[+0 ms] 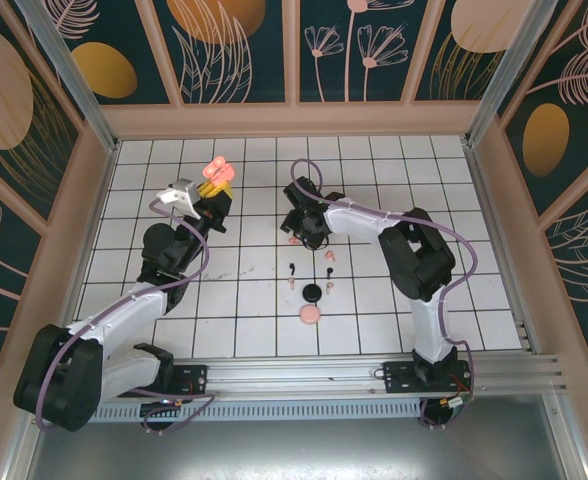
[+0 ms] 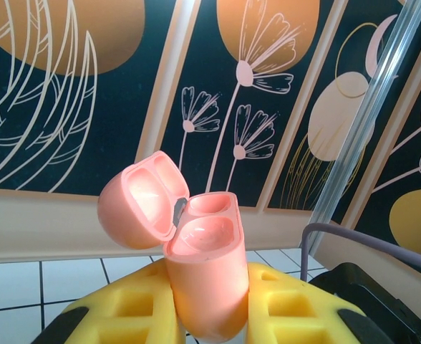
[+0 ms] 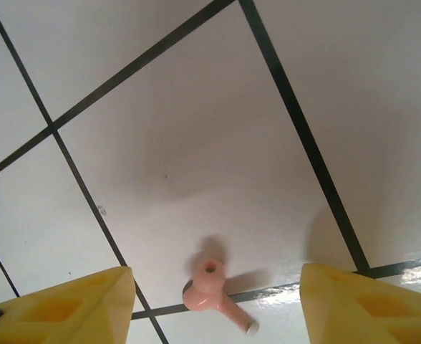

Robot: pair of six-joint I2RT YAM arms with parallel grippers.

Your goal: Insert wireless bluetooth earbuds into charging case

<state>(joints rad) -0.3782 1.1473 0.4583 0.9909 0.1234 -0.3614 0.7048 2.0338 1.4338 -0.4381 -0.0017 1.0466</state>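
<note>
My left gripper [image 1: 214, 195] is shut on the pink charging case [image 1: 217, 176] and holds it up above the tiled floor. In the left wrist view the case [image 2: 207, 287] stands upright between the yellow fingers [image 2: 117, 315]. Its lid is hinged open to the left and both wells are empty. My right gripper [image 1: 299, 235] is low over the tiles, and its jaws stand wide apart in the right wrist view [image 3: 216, 271]. A pink earbud [image 3: 210, 290] lies on a tile line between the yellow fingertips [image 3: 89, 304], touching neither.
More earbuds lie loose on the tiles in front of the right gripper: two black ones and three pink ones. A closed black case [image 1: 312, 292] and a peach case [image 1: 310, 315] sit nearer the arm bases. Patterned walls enclose the floor.
</note>
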